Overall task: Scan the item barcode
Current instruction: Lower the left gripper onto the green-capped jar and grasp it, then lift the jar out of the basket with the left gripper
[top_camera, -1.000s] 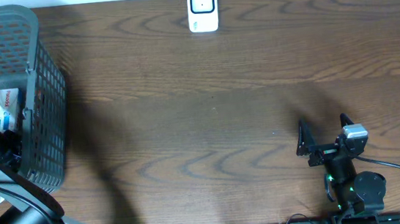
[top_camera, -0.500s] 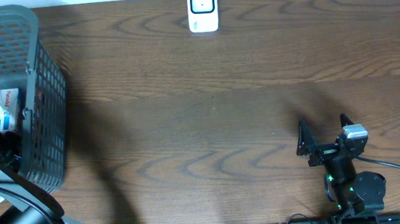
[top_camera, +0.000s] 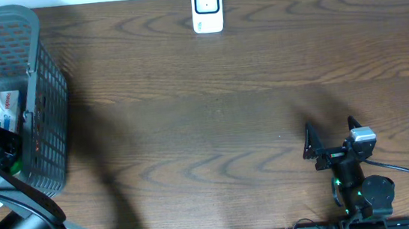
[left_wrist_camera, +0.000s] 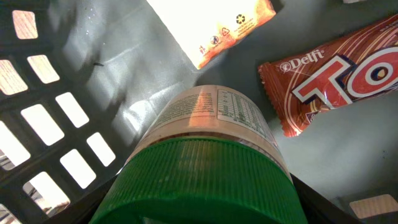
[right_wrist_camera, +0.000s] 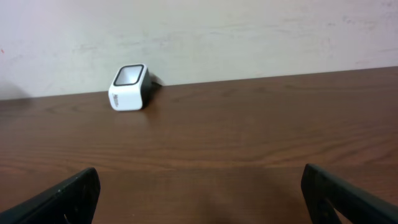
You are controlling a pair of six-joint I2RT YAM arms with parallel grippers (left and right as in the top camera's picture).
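A brown table (top_camera: 213, 129) with long, wavy wood grain runs under both my arms, and beyond its far edge the right wrist view shows a plain pale wall (right_wrist_camera: 249, 31). At the far middle stands the scanner (top_camera: 207, 7), a small white block with rounded corners and a dark-framed window on its face. It is well apart from everything else.

On my left sits a grey plastic basket (top_camera: 44, 85) with walls of open square lattice and a smooth, slightly glossy floor. My left claw (top_camera: 6, 152) is down inside it, at the near end. It is closed on the jar (left_wrist_camera: 211, 124), its dark jaws against either side of the cap (left_wrist_camera: 199, 180). The cap is green, round and finely ribbed, so close to my wrist camera that it fills the lower part of the view. The jar's body is cylindrical with a pale printed label; the print is too small for me to read.

Beyond the jar, on the basket floor, lies a chocolate bar (left_wrist_camera: 336, 74) in a shiny red-brown wrapper with a crimped end (white lettering across it). Beside that is a flat white packet (left_wrist_camera: 211, 25) with an orange edge.

My right claw (top_camera: 331, 136) hangs low over the near right of the table with its black fingers spread wide and nothing between them.
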